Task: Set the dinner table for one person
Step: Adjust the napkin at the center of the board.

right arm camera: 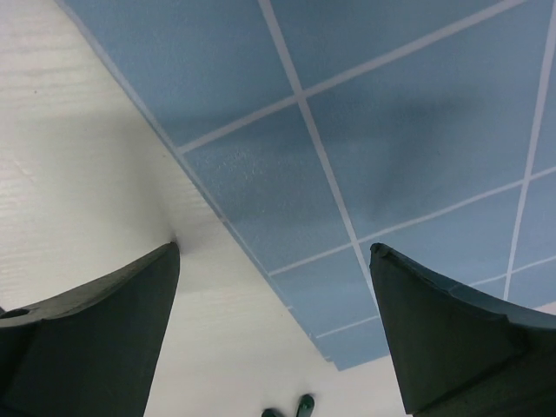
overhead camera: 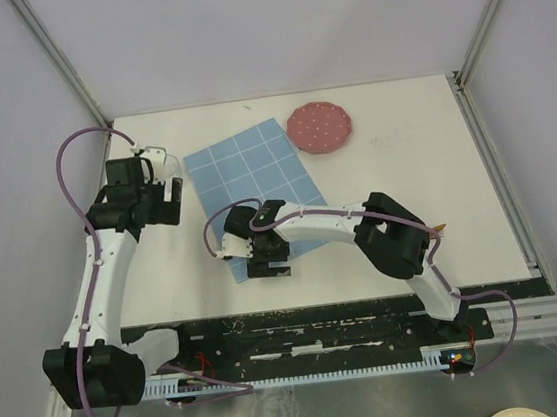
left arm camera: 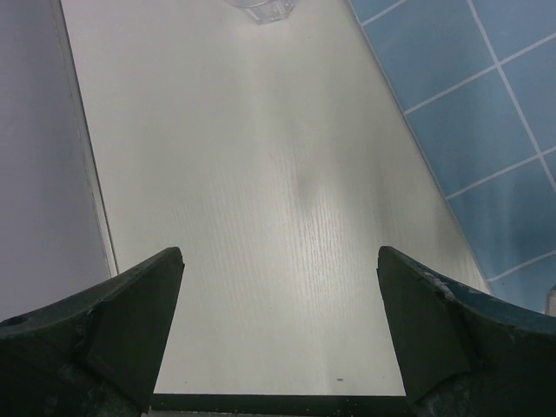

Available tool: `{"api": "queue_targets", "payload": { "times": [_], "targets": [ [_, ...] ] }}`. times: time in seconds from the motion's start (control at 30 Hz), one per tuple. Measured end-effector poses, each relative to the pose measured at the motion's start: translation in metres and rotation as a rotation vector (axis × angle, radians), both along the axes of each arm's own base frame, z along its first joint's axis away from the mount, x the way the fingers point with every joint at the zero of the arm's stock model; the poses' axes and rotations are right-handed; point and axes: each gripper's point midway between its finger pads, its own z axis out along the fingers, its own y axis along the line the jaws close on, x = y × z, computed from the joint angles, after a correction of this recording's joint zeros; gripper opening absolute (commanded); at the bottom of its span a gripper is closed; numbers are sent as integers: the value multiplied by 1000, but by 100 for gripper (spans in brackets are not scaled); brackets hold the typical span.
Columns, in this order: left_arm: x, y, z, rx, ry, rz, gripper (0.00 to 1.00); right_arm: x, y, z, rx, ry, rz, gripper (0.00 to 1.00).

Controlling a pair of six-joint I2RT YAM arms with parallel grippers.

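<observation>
**A:** As the arms stand over it from the near edge, where is the dinner table (overhead camera: 431, 221)?

**B:** It is the big white rectangular top that fills the middle of the overhead view, ahead of both arm bases. A blue mat (overhead camera: 255, 176) with a white grid lies on it left of centre, turned at a slant. A pink plate (overhead camera: 320, 126) with pale dots sits flat near the far edge, just beside the mat's far right corner.

**A:** And the left claw (left arm camera: 278, 261)?

**B:** It is open, its two dark fingers wide apart with nothing between them. It hangs over bare white tabletop on the left side. The mat's edge runs along the right of its wrist view. At the very top of that view there is the base of a clear glass (left arm camera: 261, 10), mostly cut off by the frame.

**A:** The right claw (right arm camera: 274, 252)?

**B:** It is open as well and holds nothing. It hangs over the near left edge of the mat. The left finger is above white table and the right finger above blue cloth. The mat's corner shows low between them.

**A:** Is either one touching anything?

**B:** Not that I can see.
</observation>
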Motion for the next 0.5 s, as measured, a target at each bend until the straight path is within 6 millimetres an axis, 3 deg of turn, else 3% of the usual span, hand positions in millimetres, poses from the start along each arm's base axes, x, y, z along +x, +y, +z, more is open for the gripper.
{"api": "queue_targets", "payload": {
  "times": [0.5],
  "targets": [
    [-15,10,15,47,-15,28,99,5,11,-11,62,58,-16,100]
  ]
}}
